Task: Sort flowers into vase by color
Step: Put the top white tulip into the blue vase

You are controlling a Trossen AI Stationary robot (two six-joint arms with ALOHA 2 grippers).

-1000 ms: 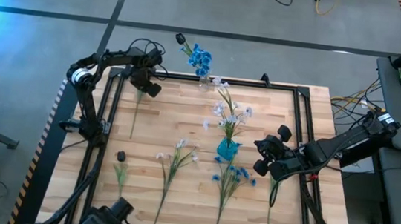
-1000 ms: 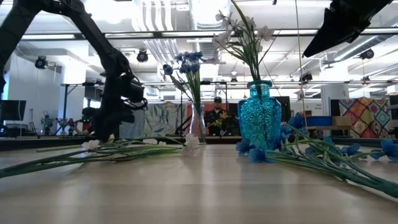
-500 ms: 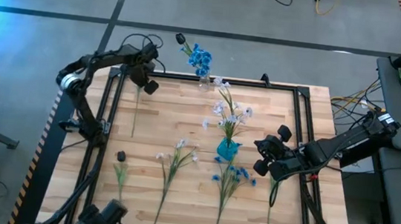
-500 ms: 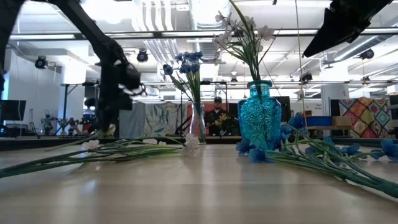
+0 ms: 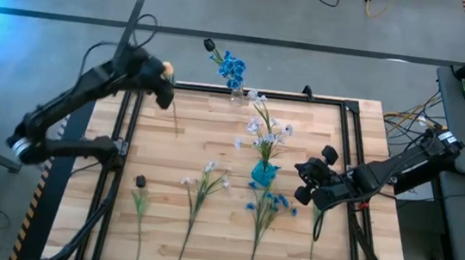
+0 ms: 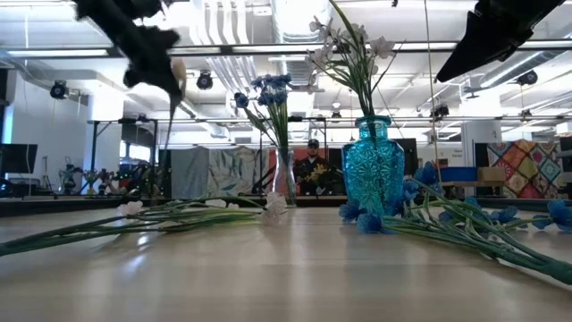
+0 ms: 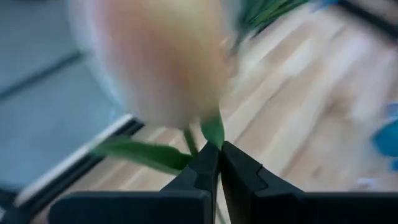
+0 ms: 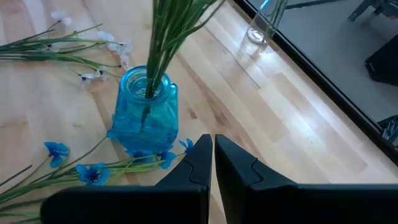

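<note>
Now, blue vase (image 5: 263, 174) as landmark. Nearest it, right gripper (image 5: 308, 180) waits just beside, fingers pressed together on nothing. Loose flowers (image 5: 264, 211) lie near vase on table (image 5: 214, 137), blue one touching its base, white sprays already standing in it. Farther off, clear vase (image 5: 238, 95) at table's far edge holds blue stems. Farthest, left gripper (image 5: 165, 86) pinches cream tulip (image 5: 168, 70) by stem, lifted off table. We judge: keep pinch firm, carry high over standing blooms, lower stem-first.
</note>
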